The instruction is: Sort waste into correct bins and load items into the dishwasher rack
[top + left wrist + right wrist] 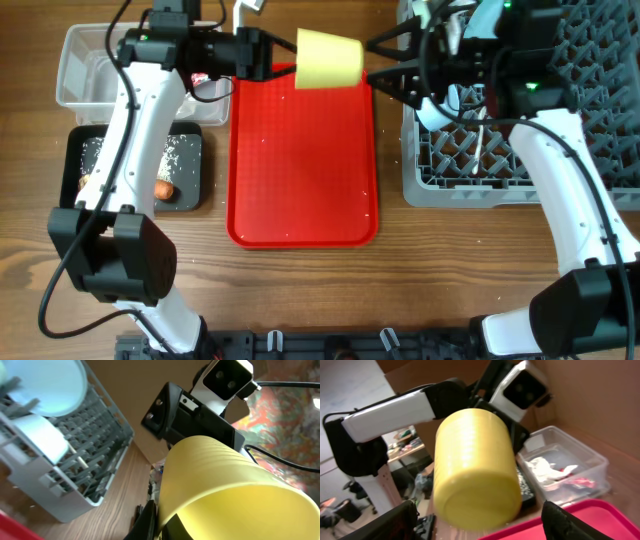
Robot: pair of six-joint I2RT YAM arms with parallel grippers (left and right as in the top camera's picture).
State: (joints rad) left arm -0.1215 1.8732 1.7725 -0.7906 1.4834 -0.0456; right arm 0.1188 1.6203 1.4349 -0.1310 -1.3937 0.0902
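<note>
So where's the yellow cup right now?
Overhead, the yellow cup is held sideways by the left fingers over the red tray's far edge, facing the open right fingers.

The wooden table [300, 290] carries a red tray [300, 170] below the left gripper [285, 58], a clear tub [68, 45] and a black tray [75, 140] back behind its wrist, and a grey rack [420, 190] under the wrist of the right gripper [385, 62].

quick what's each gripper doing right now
Left gripper: closed, holding the cup.
Right gripper: open, at the cup's other end, holding nothing.
</note>
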